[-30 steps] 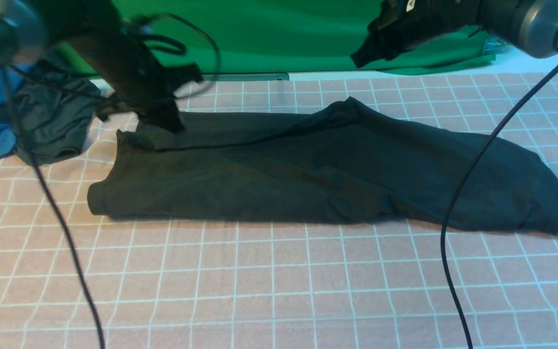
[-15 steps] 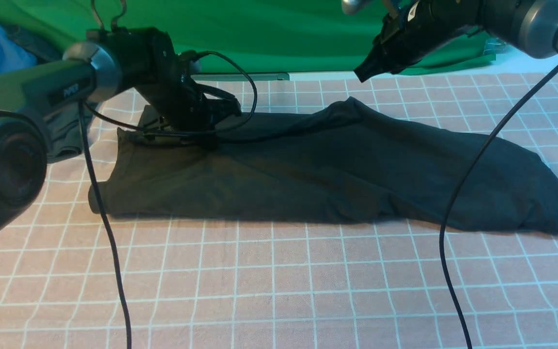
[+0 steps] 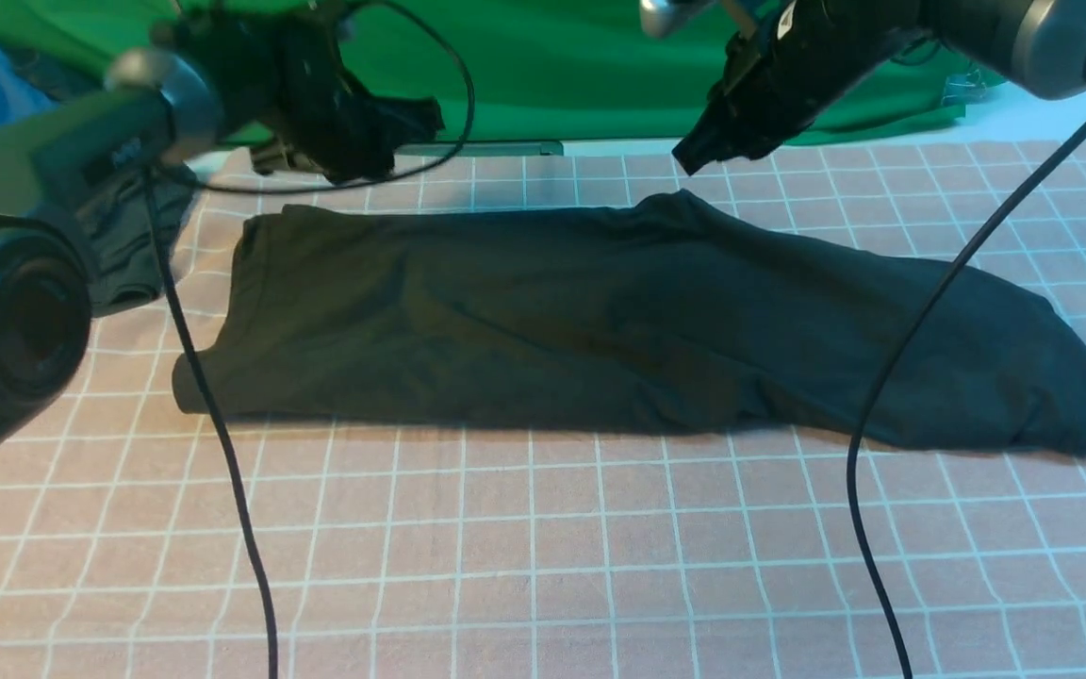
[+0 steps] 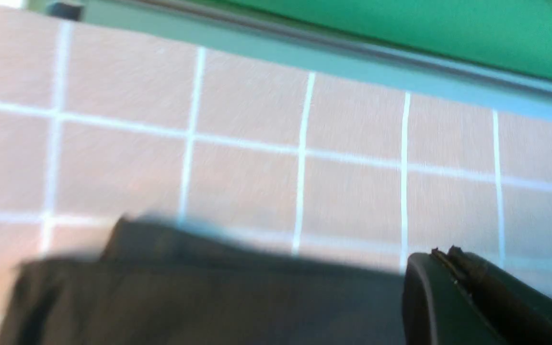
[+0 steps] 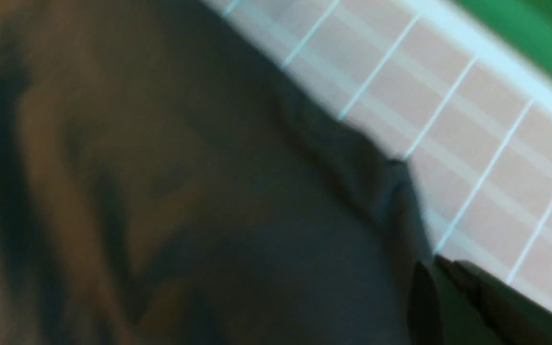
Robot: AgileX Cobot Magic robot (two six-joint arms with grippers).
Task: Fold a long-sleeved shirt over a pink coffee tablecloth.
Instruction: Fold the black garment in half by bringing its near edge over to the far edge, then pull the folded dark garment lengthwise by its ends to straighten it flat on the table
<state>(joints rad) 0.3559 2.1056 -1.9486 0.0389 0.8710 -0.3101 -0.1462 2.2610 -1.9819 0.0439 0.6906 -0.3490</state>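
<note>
Now the left pincer (image 3: 420, 118) is lifting clear of the shirt (image 3: 600, 321), closed and empty like the right pincer (image 3: 694, 156); the shirt is lying flattened lengthwise on the tablecloth (image 3: 543, 547), awaiting another fold.

Soft, even light in the front view; both wrist views are blurred.
The pink coffee tablecloth (image 3: 543, 547) is lit clearly and without glare, and its white lines bend a little near the lower corners of the frame. The long-sleeved shirt (image 3: 600, 321) is very dark, with few folds to read, and a narrow shadow lies along its lower edge. The left arm (image 3: 62, 165) in the upper left is smeared and out of focus. In both wrist views the lines are soft, and in the right wrist view the shirt looks brownish.
</note>
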